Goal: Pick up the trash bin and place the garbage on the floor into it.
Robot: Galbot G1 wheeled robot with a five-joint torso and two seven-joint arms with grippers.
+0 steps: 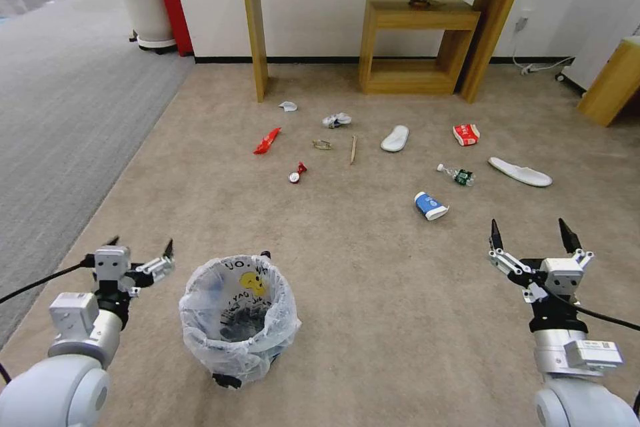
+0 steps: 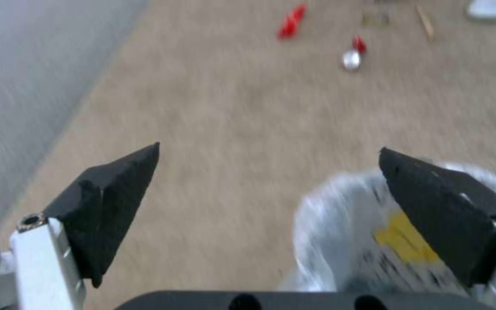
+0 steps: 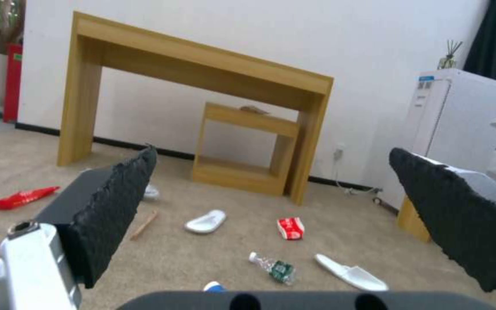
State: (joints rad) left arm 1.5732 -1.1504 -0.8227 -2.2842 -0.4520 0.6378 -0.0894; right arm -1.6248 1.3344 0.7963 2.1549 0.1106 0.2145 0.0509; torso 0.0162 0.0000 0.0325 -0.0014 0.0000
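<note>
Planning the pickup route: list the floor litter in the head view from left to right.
Long red wrapper → white scrap → small red wrapper → wooden stick → near slipper → blue-white cup → red-white carton → far-right slipper.

One trash bin (image 1: 239,320) lined with a white bag stands at six o'clock on the beige carpet (image 1: 373,293), and two grippers, the left gripper (image 1: 139,248) and right gripper (image 1: 533,232), both spread wide, flank it at eight and four o'clock. Toward twelve o'clock lie two white slippers (image 1: 395,139) (image 1: 520,172), two red wrappers (image 1: 267,141) (image 1: 297,173) (image 1: 467,134), one red-white carton, two crumpled white papers (image 1: 288,106) (image 1: 337,121), one blue-white cup (image 1: 431,206), one clear bottle (image 1: 457,175), one wooden stick (image 1: 353,149) and one small unclear scrap (image 1: 322,144)
</note>
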